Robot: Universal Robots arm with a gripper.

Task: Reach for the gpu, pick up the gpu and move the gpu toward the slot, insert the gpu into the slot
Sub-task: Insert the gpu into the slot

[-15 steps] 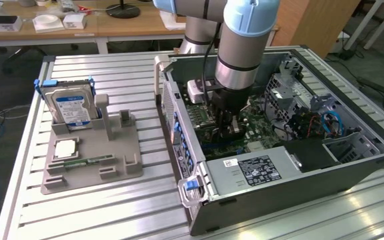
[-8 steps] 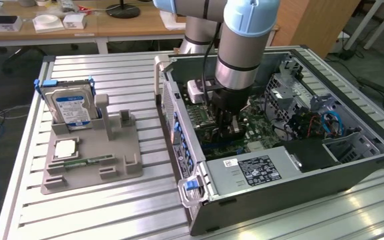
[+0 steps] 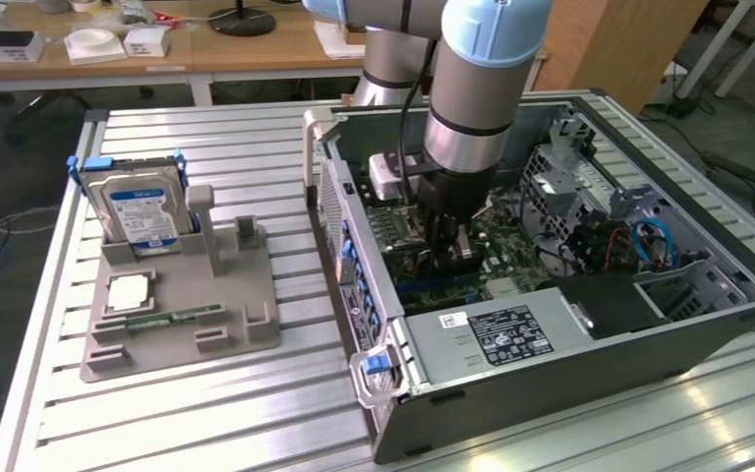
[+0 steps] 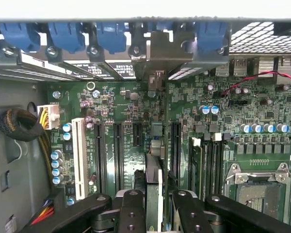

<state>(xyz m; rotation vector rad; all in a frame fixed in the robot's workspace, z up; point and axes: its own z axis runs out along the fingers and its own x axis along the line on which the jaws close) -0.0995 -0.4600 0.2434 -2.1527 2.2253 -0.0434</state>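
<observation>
My gripper [image 4: 155, 213] is down inside the open computer case [image 3: 351, 206], over the green motherboard [image 4: 136, 104]. It is shut on the gpu [image 4: 154, 187], a thin dark card seen edge-on between the two black fingers [image 4: 132, 213]. The card runs away from the fingers to its pale metal end bracket [image 4: 160, 53] at the case's rear wall. It stands upright along a line between the long black slots [image 4: 117, 150] and covers the slot beneath it. Whether its edge is seated I cannot tell. In the exterior view the gripper [image 3: 446, 246] hangs low over the board.
Blue latches [image 4: 63, 36] line the rear wall beside the bracket. A white slot [image 4: 77, 155] and cable bundle [image 4: 19, 124] lie on one side, the processor socket [image 4: 257, 189] on the other. Outside the case, a grey holder [image 3: 181, 334] carries a blue-labelled hard drive [image 3: 142, 211].
</observation>
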